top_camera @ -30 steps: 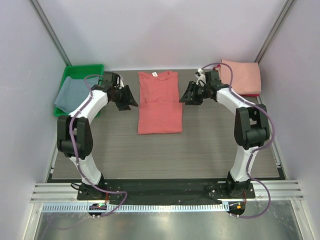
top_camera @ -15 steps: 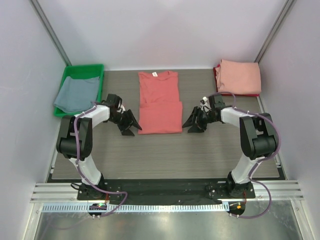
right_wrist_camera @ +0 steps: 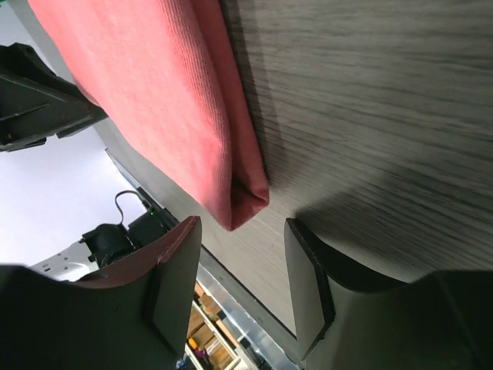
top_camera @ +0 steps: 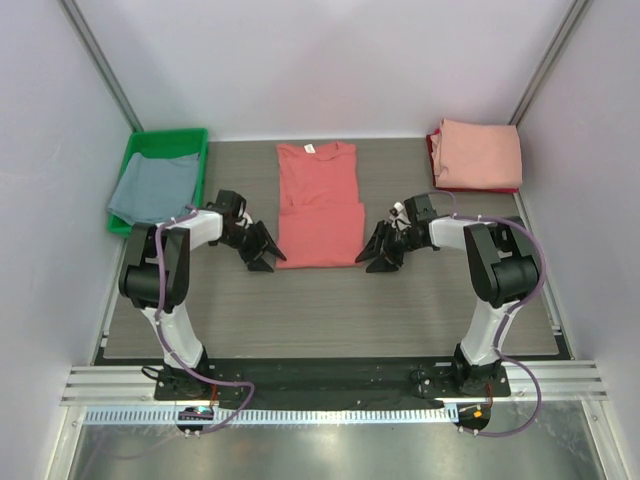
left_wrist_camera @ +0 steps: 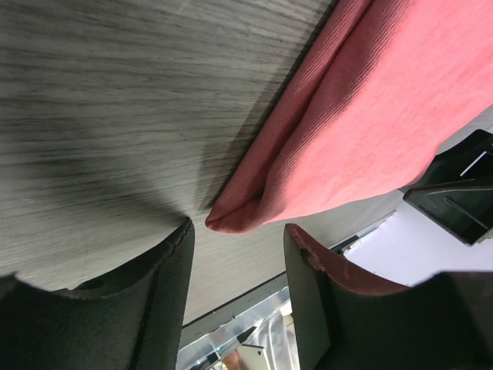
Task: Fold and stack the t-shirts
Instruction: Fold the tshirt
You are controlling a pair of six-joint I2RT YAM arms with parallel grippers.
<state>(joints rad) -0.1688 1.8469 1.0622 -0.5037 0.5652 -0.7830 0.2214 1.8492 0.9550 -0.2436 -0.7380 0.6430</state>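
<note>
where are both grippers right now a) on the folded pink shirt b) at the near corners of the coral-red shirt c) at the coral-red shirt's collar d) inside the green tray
B: the left gripper and right gripper sit open at the two near corners of the coral-red t-shirt, and each wrist view shows a corner just ahead of the open gripper.

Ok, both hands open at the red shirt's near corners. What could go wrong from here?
The left hand and right hand face the near corners of the coral-red t-shirt, lying flat on the table. The fingers might push the cloth rather than pinch it. Each corner looks doubled, so a shallow pinch may catch one layer and open the fold.
</note>
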